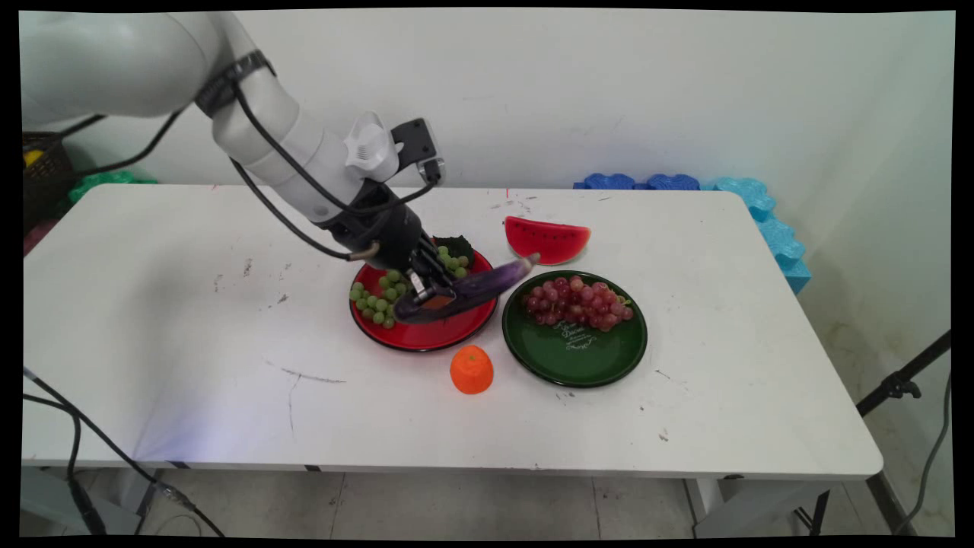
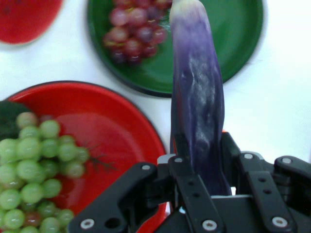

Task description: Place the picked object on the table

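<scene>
Nearest the front edge of the white worktop (image 1: 190,320) sits an orange (image 1: 472,370), on its own, just ahead of the gap between 2 plates. Right of it, the green plate (image 1: 578,358) carries a bunch of red grapes (image 1: 576,302) on its far half. Left of it, the red plate (image 1: 434,331) has green grapes (image 1: 378,299) spilling over its left rim, with a dark leafy bit at its far edge. And there's the gripper (image 1: 432,293), well above the red plate, its 2 fingers (image 2: 187,170) clamped on the thick end of a long purple eggplant (image 1: 475,286). The eggplant lies nearly level, its pale tip reaching out over the green plate's near-left rim. Farther back, a watermelon slice (image 1: 547,238) rests on the worktop, beyond both plates. Behind the far right corner, blue foam pieces (image 1: 753,202) stack against the wall.
</scene>
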You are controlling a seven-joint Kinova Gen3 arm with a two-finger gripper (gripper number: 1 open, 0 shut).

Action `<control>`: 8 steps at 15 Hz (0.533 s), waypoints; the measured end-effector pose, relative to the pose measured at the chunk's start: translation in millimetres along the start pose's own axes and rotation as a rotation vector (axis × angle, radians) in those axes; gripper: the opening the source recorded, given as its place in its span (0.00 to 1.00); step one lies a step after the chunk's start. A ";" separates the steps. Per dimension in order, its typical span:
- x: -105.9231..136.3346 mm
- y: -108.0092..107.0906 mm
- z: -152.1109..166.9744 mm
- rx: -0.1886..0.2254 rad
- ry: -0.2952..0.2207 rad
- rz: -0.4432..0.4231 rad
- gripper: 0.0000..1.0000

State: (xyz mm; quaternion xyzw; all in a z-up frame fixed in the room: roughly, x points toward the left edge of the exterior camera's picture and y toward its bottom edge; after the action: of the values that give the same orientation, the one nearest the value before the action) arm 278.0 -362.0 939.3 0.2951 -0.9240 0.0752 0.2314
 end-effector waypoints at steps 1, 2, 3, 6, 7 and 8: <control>2.6 6.7 -5.6 -0.015 -0.003 0.022 0.00; 4.1 12.5 -9.1 -0.028 -0.007 0.042 0.00; 5.2 18.6 -12.1 -0.042 -0.011 0.061 0.00; 4.1 35.1 -12.7 -0.076 -0.026 0.110 0.00; 2.2 40.5 -10.4 -0.087 -0.032 0.123 0.00; 0.5 44.1 -7.8 -0.094 -0.035 0.134 0.00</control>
State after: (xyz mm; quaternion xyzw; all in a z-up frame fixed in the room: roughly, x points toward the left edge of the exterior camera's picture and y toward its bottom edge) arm 255.0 -324.1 946.3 0.2228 -0.9481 0.0417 0.2231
